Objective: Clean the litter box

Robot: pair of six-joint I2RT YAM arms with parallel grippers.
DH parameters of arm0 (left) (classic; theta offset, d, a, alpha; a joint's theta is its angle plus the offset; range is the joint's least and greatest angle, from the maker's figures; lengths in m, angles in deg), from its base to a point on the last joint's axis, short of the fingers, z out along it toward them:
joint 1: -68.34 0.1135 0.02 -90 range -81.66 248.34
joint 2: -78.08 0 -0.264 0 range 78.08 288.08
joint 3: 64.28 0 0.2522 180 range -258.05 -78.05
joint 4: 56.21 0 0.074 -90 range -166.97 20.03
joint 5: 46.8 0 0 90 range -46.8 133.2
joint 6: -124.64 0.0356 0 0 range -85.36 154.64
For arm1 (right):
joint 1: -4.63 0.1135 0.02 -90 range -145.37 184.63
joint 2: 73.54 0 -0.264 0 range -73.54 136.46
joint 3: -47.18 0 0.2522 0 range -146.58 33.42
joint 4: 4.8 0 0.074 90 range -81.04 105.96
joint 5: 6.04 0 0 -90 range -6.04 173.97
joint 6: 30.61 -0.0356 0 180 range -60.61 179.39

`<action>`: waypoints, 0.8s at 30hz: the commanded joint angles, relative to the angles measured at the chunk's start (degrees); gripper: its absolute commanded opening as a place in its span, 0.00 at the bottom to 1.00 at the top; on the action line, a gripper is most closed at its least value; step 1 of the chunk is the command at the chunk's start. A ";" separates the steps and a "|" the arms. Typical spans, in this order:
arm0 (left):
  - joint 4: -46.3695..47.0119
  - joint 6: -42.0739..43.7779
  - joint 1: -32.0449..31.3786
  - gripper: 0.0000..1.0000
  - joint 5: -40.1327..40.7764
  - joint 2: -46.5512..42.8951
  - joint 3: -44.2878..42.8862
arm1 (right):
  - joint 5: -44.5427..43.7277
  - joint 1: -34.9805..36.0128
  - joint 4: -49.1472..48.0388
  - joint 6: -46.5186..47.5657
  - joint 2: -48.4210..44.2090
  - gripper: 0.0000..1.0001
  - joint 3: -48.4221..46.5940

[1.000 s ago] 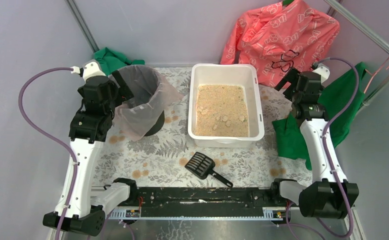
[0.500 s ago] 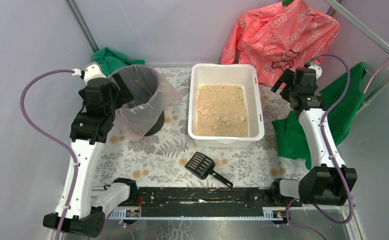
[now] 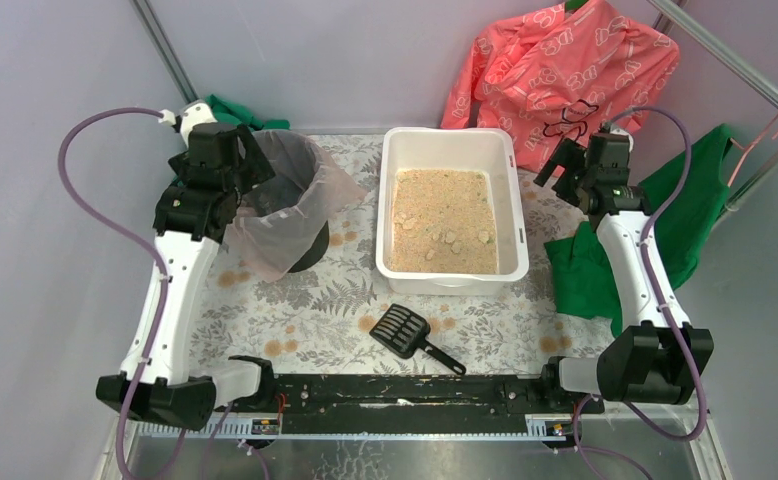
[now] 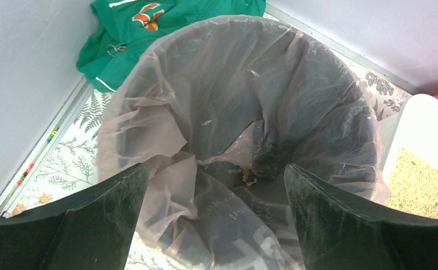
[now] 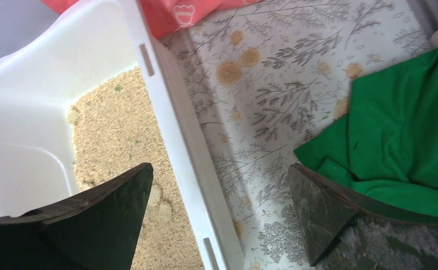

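Left gripper (image 4: 215,169) wide open, empty, over the mouth of the bin (image 4: 340,95). Right gripper (image 5: 219,169) wide open, empty; litter box (image 5: 177,129) rim runs below between its jaws, sand (image 5: 115,146) under one, table (image 5: 273,84) under the other. Pale clumps (image 3: 445,240) sit in the sand. Black scoop (image 3: 405,330) lies well apart from both grippers, untouched. Judgement: take scoop by its handle (image 3: 445,358) first, then skim shallow under clumps.

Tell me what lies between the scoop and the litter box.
Only bare flowered tablecloth. The top view shows the scoop lying apart from the litter box, nothing between.

Black scoop (image 3: 401,329) near litter box (image 3: 445,150)
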 commanded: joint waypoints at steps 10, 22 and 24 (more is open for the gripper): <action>-0.16 2.57 -0.84 0.99 -6.04 5.35 -6.40 | -6.50 15.24 12.62 5.91 9.82 1.00 -17.61; 0.26 4.16 -1.83 0.99 -4.76 5.09 -5.50 | -19.59 16.21 20.02 10.23 16.43 1.00 -21.51; 0.44 4.22 -2.44 0.99 -5.17 5.64 -5.60 | -19.24 16.17 21.48 10.17 18.01 1.00 -21.16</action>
